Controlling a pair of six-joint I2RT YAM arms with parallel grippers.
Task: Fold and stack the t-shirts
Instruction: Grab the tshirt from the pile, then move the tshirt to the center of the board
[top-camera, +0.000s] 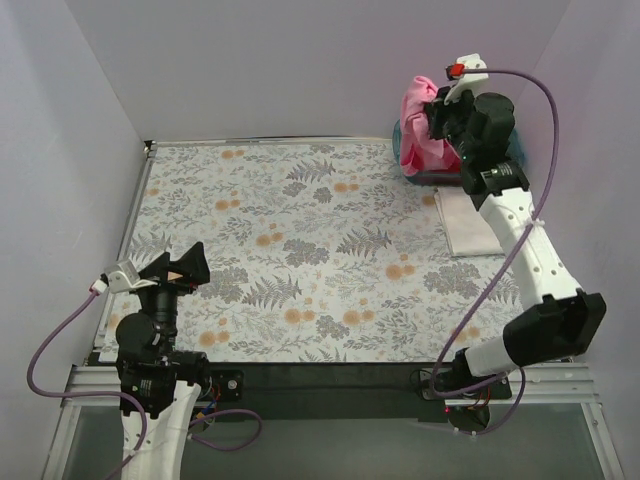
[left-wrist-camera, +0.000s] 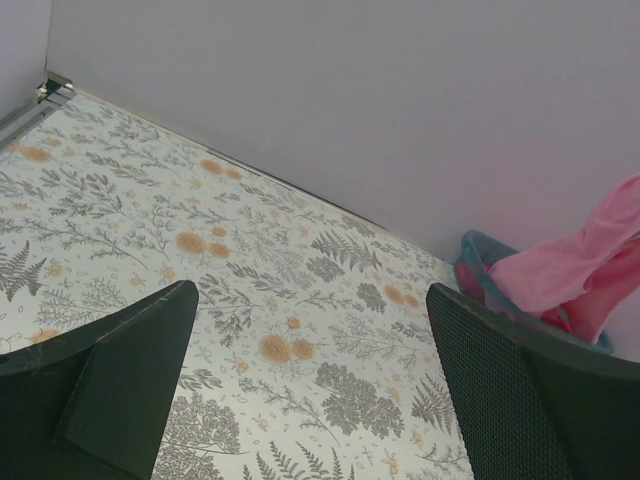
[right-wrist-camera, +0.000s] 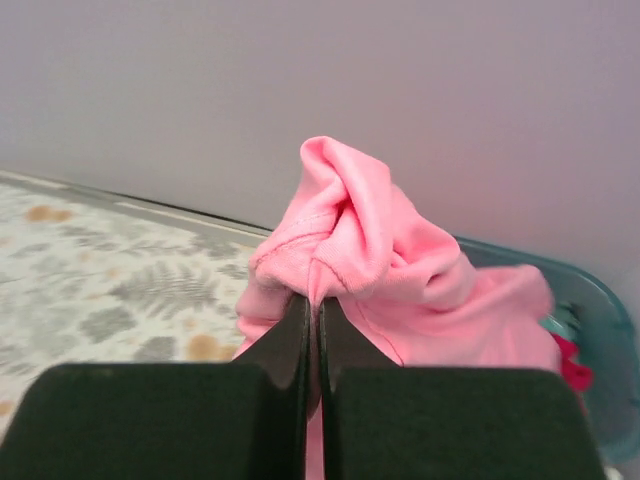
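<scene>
1. The right claw (right-wrist-camera: 312, 305) is pinching a bunched fold of the light pink soft cotton t-shirt (right-wrist-camera: 385, 250). Its two black fingers are pressing together on the fabric.
2. That shirt is hanging at the upper right of the top view. Its gathered peak is rising above the claw, and the rest is trailing into the teal plastic basket (right-wrist-camera: 600, 310), over a deep pink-red shirt (right-wrist-camera: 572, 368) (only a sliver is showing).
3. A white folded t-shirt (top-camera: 468, 225) is lying flat on the table (top-camera: 250, 190), on the grey-and-orange floral cloth (top-camera: 330, 260), just below the basket near the right edge of the frame.
4. The left claw (top-camera: 185, 266) is sitting at the lower left with its fingers wide apart and holding nothing, well apart from every shirt.
5. The pink shirt is hanging from the right claw, its long axis running roughly vertical from pinch to basket. Open cloth is lying to its left. The right arm is far nearer, so carrying the shirt leftward onto the table looks like its job.
</scene>
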